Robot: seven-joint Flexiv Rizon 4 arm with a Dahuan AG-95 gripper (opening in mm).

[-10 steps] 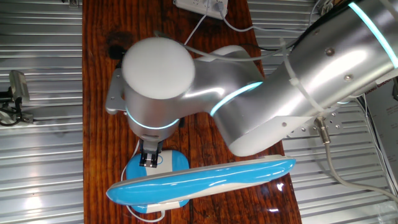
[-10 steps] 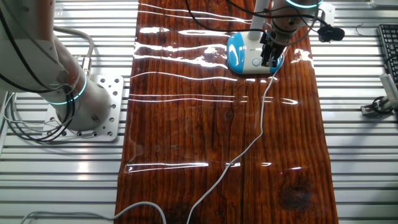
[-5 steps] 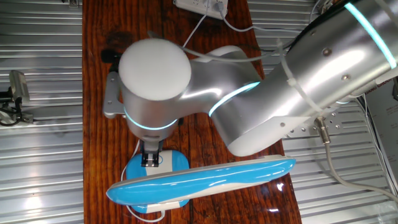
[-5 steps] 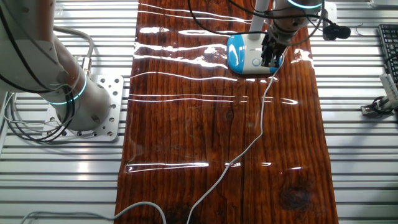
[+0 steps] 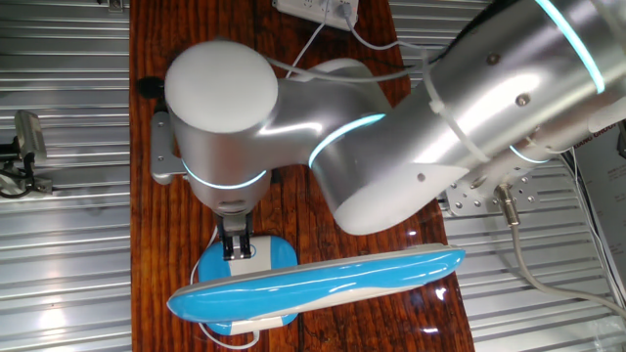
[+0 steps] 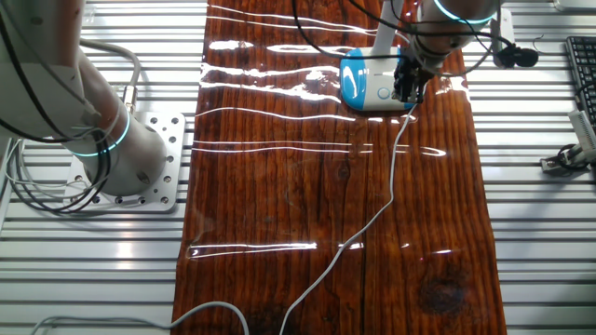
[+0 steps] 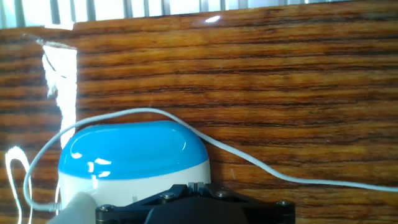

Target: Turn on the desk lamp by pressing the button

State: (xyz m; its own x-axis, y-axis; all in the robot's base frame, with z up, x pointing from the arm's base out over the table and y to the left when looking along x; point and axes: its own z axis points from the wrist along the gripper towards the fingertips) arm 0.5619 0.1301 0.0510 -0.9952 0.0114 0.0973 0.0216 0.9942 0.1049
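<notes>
1. I see the desk lamp [image 5: 323, 282] at one end of the counter [image 6: 279, 186] — its rounded blue-and-white base [image 7: 134, 163] sits directly under the gripper [image 5: 235, 250], its long curved head [image 5: 372, 274] stretching off to one side.
2. The gripper points straight down with its tips at the white top of the base; whether they touch it, or how far apart they stand, I cannot tell.
3. The thin white cord [image 6: 391, 177] leaves the base beside the gripper and trails away down the counter.
4. A power strip [image 5: 315, 9] lies well beyond the gripper — at the counter's far end.
</notes>
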